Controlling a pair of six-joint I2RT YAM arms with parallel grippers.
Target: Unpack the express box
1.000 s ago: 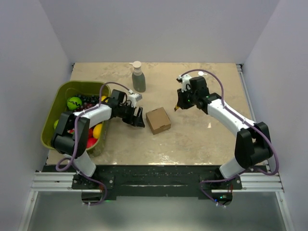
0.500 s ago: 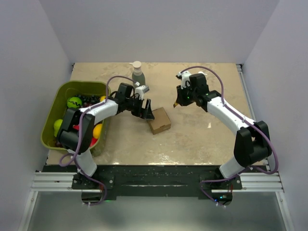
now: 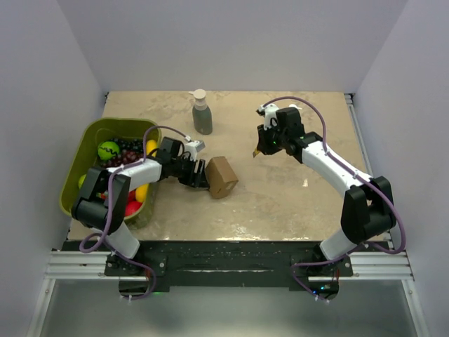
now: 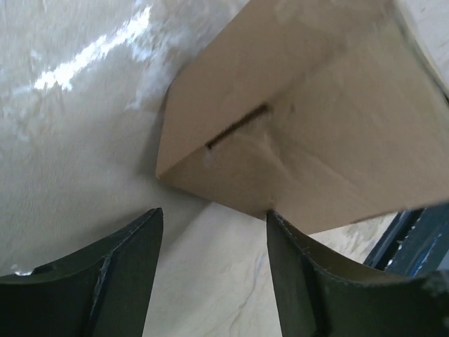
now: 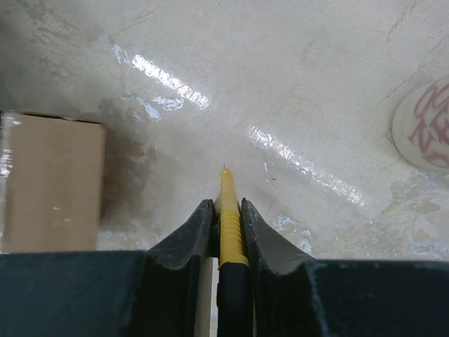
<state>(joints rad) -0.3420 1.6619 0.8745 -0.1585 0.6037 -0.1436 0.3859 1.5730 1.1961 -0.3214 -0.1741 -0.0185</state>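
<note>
The express box (image 3: 222, 176), a small brown carton, sits near the table's middle and looks tipped up on one edge. In the left wrist view it (image 4: 302, 119) fills the upper right, closed, with a slit on its side. My left gripper (image 3: 199, 173) is open just left of the box. In its own view (image 4: 214, 213) the right fingertip (image 4: 277, 232) touches the box's lower edge. My right gripper (image 3: 261, 149) hovers to the right of the box, shut on a yellow and black knife (image 5: 229, 210) pointing down at the table. The box also shows at the left edge of the right wrist view (image 5: 52, 182).
A green bin (image 3: 75, 172) of toy fruit and balls stands at the left edge. A soap pump bottle (image 3: 202, 116) stands at the back, behind the box. A round white disc with red marks (image 5: 428, 126) lies on the table to the right.
My left gripper swung up behind the box, then came back to its left side. The box has tipped and shifted slightly left. The right gripper rose a little with the knife.
</note>
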